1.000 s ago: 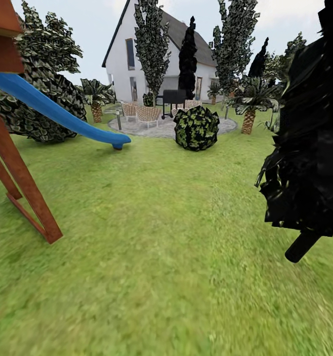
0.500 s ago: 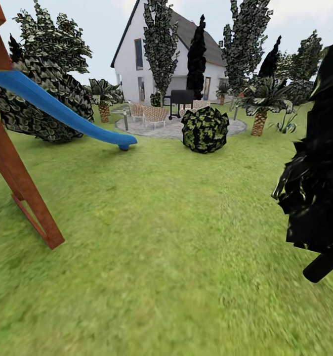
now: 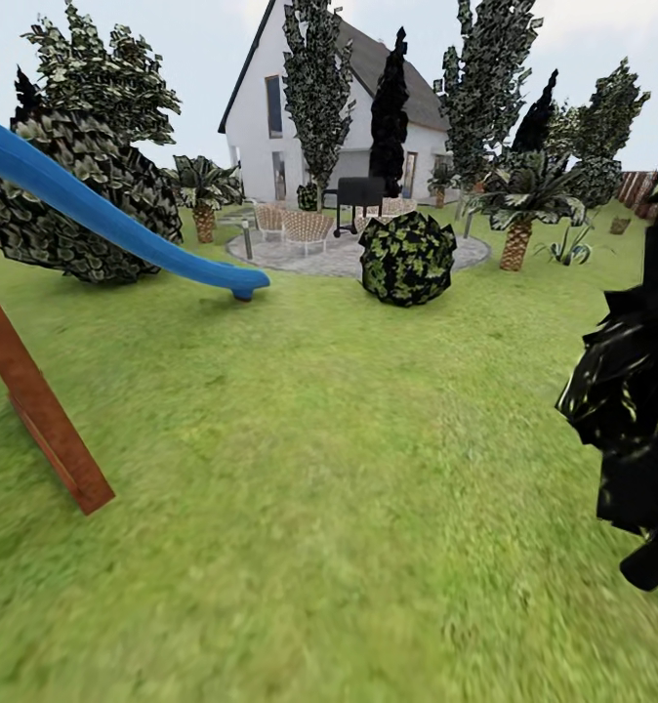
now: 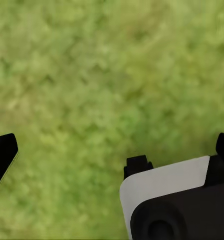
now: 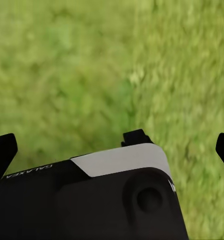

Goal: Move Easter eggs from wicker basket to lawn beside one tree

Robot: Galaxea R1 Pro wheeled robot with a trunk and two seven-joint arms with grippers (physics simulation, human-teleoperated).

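Across the lawn (image 3: 300, 469) nothing of the job's own things can be found: no basket and no eggs lie on the grass between the robot and the house (image 3: 290, 127), so which way they lie from the fingers cannot be told, nor which arm is nearer. That is the relation the next move hangs on, and my guess is the base must turn or roll on until the basket comes into sight.

Both wrist cameras look down on bare grass. The left gripper (image 4: 112, 145) has its dark fingertips far apart at the two edges of its view with nothing between them; the right gripper (image 5: 112, 145) is spread the same way, empty.

Pale-trunked speckled trees (image 3: 319, 88) stand far off by the house, beyond a round bush (image 3: 407, 259) and a paved patch with chairs. A blue slide (image 3: 104, 220) on a brown wooden frame (image 3: 41, 420) is cut off at the left edge. At the right edge a black tree (image 3: 641, 410) is half out of frame and may hide ground behind it.
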